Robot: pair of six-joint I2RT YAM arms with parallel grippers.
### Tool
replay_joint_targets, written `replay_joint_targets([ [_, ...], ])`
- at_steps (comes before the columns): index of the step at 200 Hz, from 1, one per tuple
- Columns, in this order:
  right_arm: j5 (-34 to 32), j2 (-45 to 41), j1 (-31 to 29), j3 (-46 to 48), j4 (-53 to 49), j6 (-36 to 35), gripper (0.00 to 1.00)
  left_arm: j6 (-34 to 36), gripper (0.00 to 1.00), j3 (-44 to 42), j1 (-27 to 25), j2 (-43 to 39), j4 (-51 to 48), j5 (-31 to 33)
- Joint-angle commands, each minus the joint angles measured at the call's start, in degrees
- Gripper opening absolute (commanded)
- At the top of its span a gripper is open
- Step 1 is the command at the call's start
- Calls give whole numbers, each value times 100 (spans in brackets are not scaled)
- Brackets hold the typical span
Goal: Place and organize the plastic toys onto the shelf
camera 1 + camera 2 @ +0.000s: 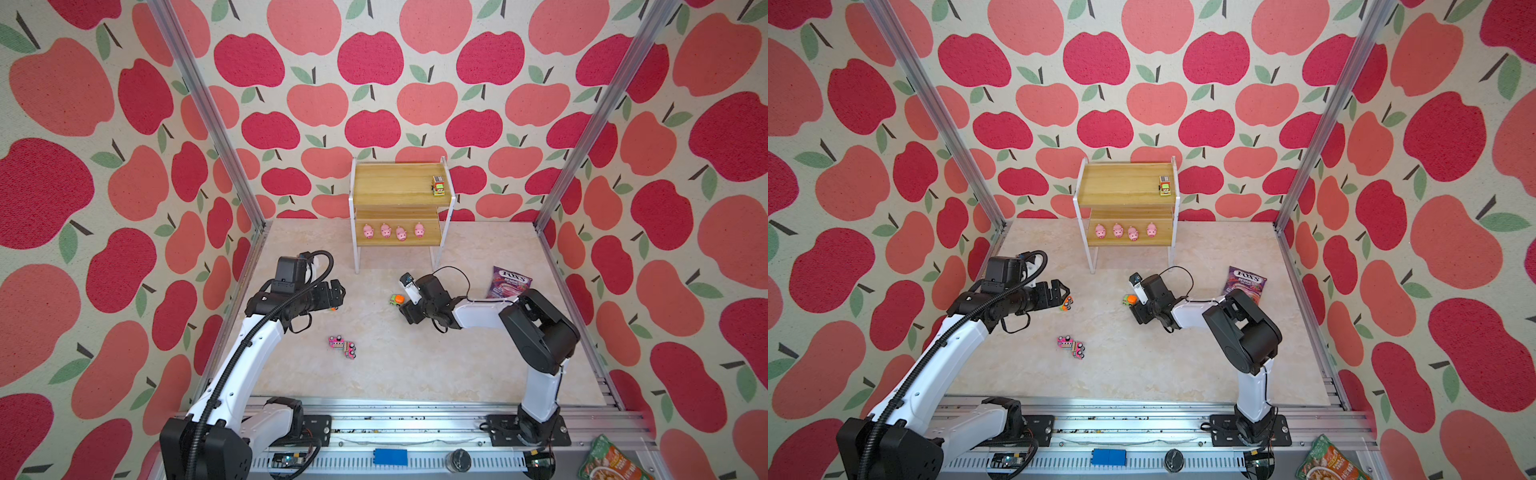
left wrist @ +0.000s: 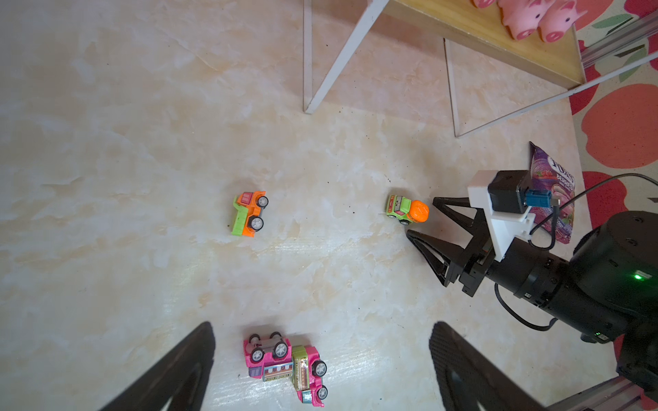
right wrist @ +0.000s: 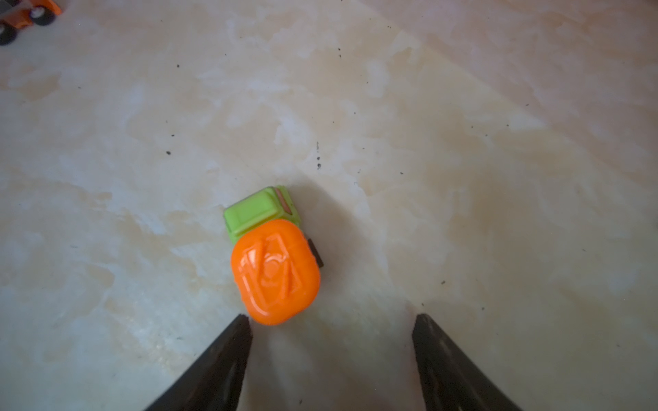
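The shelf (image 1: 395, 183) stands at the back with several pink pigs (image 1: 392, 230) in a row on its lower board and one truck (image 1: 437, 185) on the upper board's right end. A green truck with an orange drum (image 1: 396, 299) (image 3: 272, 256) stands on the floor just ahead of my right gripper (image 3: 333, 316), close to one fingertip and not between the open jaws. An orange and green truck (image 2: 249, 213) lies on its side under my left gripper (image 1: 1061, 293), which is open and empty. Two pink trucks (image 1: 343, 347) (image 2: 285, 366) lie tipped over together nearer the front.
A purple candy bag (image 1: 507, 282) lies behind my right arm. The shelf's white legs (image 2: 308, 71) reach the floor behind the trucks. Aluminium posts (image 1: 582, 137) bound the sides. A food packet (image 1: 611, 461) sits beyond the front rail.
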State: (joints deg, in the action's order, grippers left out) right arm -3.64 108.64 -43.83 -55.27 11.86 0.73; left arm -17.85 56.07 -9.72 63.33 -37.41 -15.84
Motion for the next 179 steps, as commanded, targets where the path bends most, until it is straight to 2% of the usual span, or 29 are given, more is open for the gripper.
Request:
replay_joint_targets([
  [1,-309,233,98,-42,-454,153,75,115,97,-25,14,5,41,-33],
  [70,-329,428,312,-398,-496,447,75,123,97,-24,14,14,41,-16],
  [138,-316,1013,323,-1309,-759,806,75,128,97,-18,17,39,41,-4],
  [179,-145,864,332,-1627,-948,900,78,123,97,-20,9,31,49,-30],
])
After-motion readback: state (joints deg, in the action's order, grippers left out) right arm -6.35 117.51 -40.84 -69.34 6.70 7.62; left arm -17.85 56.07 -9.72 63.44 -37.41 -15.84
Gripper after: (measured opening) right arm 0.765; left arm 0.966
